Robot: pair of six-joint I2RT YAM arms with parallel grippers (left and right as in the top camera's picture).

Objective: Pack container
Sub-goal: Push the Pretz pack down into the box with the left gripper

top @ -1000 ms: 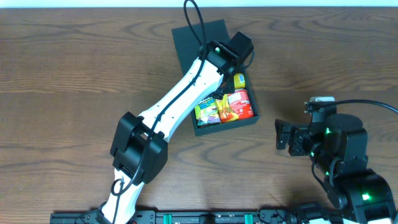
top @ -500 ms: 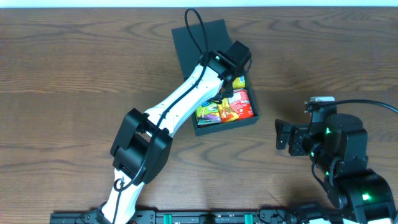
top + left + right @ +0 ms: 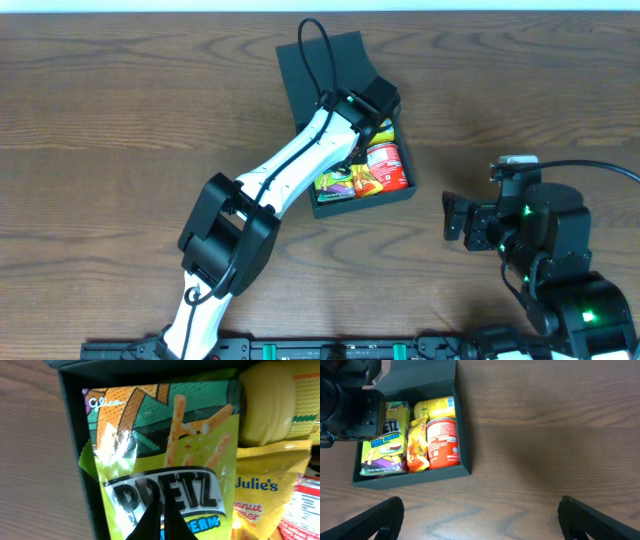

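The container (image 3: 365,203) is a dark teal-grey box on the table with its lid (image 3: 320,60) lying open behind it. Inside lie a green-yellow Pretz packet (image 3: 165,455) (image 3: 385,440), a yellow Julie's packet (image 3: 265,495) (image 3: 418,442), a red tub (image 3: 386,165) (image 3: 442,440) and a yellow round pack (image 3: 265,405). My left gripper (image 3: 163,510) (image 3: 365,125) hangs over the box's back half, jaws shut with nothing between them, tips just above the Pretz packet. My right gripper (image 3: 482,525) (image 3: 452,218) stands open over bare table to the right of the box.
The wooden table (image 3: 120,120) stretches to the left and right of the box. My left arm (image 3: 290,165) runs diagonally from the near edge to the box, covering its left side from above. The right arm's base (image 3: 560,270) sits at the near right.
My left wrist has slid a little toward the near left over the box, covering more of the yellow pack. Its jaws stay shut. The right arm has not moved.
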